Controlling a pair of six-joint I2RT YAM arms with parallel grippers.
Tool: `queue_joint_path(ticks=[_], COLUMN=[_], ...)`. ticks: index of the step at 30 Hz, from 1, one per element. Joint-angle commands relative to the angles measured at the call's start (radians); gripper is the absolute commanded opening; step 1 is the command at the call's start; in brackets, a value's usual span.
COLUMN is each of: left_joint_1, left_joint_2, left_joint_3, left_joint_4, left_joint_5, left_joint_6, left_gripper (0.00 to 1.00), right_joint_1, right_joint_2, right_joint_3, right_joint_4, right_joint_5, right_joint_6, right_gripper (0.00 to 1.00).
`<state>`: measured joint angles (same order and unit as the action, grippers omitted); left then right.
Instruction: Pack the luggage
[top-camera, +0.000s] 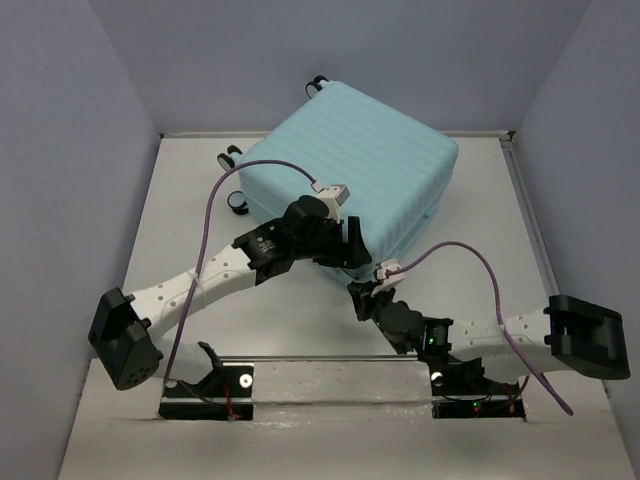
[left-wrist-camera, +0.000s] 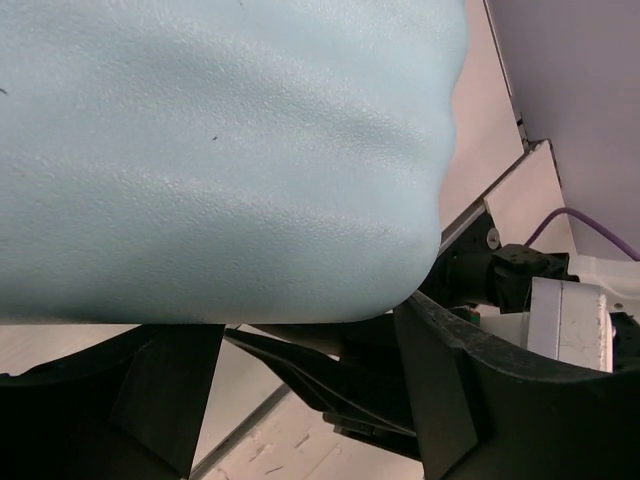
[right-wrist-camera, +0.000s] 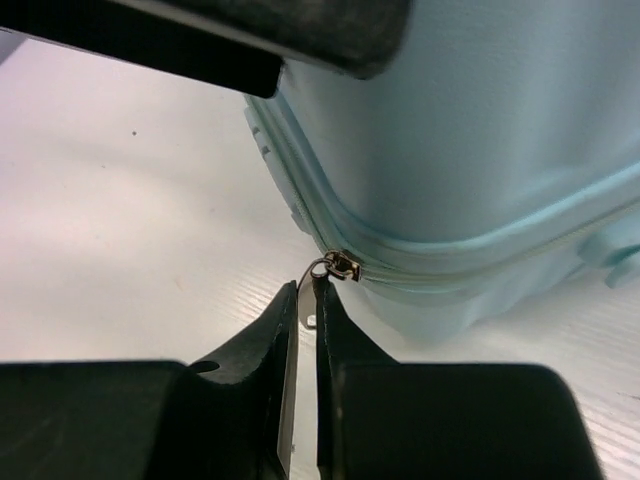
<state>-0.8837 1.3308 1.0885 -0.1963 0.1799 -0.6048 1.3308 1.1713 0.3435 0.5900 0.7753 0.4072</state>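
Note:
The luggage (top-camera: 350, 170) lies closed on the table, its pale mint-blue ribbed shell facing up. My left gripper (top-camera: 345, 248) sits on its near corner. In the left wrist view the shell (left-wrist-camera: 220, 150) fills the top, and the jaws of the left gripper (left-wrist-camera: 300, 345) stand wide apart under its rounded edge, which hides the fingertips. My right gripper (top-camera: 360, 292) is low at that same corner. In the right wrist view the right gripper (right-wrist-camera: 308, 295) is shut on the thin zipper pull (right-wrist-camera: 318, 272), which hangs from the brass slider (right-wrist-camera: 343, 265) on the luggage's (right-wrist-camera: 480, 130) seam.
Black-and-white wheels (top-camera: 229, 157) stick out at the luggage's left side, another wheel (top-camera: 318, 84) at the far side. Pale walls enclose the white table (top-camera: 180, 230) on three sides. Purple cables loop over both arms. A metal strip (top-camera: 340, 380) runs between the arm bases.

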Motion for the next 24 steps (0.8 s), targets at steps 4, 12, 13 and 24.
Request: queue_joint_path(ticks=[4, 12, 13, 24], left_joint_1=[0.022, 0.133, 0.205, 0.811], left_joint_2=[0.068, -0.140, -0.169, -0.191], left_joint_3=[0.105, 0.062, 0.051, -0.013], left_joint_4=[0.356, 0.203, 0.199, 0.184], left_joint_5=[-0.074, -0.199, -0.195, 0.018], left_joint_6=[-0.003, 0.069, 0.068, -0.035], left_gripper=[0.80, 0.96, 0.97, 0.99], right_joint_1=[0.093, 0.093, 0.093, 0.093], right_joint_2=[0.087, -0.472, -0.526, -0.771], right_joint_3=[-0.015, -0.123, -0.120, 0.057], right_joint_4=[0.637, -0.080, -0.223, -0.771], right_joint_5=[-0.210, 0.010, 0.040, 0.124], right_joint_6=[0.051, 0.232, 0.242, 0.228], right_gripper=[0.07, 0.81, 0.84, 0.12])
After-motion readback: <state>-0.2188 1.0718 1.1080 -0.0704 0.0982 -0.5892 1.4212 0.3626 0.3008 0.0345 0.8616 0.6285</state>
